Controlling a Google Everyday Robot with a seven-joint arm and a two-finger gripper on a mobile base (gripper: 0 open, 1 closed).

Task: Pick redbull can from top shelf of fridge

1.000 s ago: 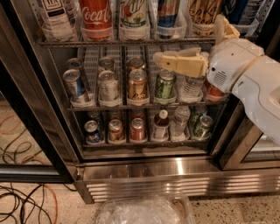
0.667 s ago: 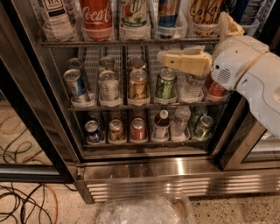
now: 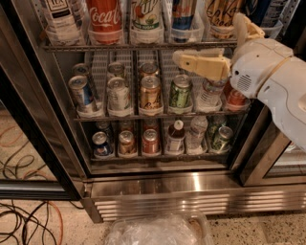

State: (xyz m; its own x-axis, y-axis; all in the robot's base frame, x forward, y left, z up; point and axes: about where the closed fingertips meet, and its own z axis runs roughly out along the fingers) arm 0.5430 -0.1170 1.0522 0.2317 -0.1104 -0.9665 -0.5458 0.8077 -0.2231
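The redbull can [image 3: 184,14], blue and silver with a red mark, stands on the top shelf [image 3: 138,46] of the fridge [image 3: 181,191], fourth lane from the left, its top cut off by the frame edge. It stands between a green-and-white bottle [image 3: 146,16] and a brown can [image 3: 222,16]. My gripper [image 3: 208,37] is open and empty in front of the shelves, just below and to the right of the redbull can. One tan finger [image 3: 201,63] points left under the top shelf's rim. The other finger [image 3: 246,26] points up by the brown can.
A Coca-Cola bottle [image 3: 104,16] and a tea bottle [image 3: 60,19] stand at the top left. Two lower racks hold small cans [image 3: 150,93] and bottles [image 3: 176,136]. A black door frame [image 3: 28,119] stands left, cables [image 3: 28,220] lie on the floor, and a plastic-lined bin [image 3: 158,229] sits below.
My gripper has hardly moved. The cans and bottles have not moved.
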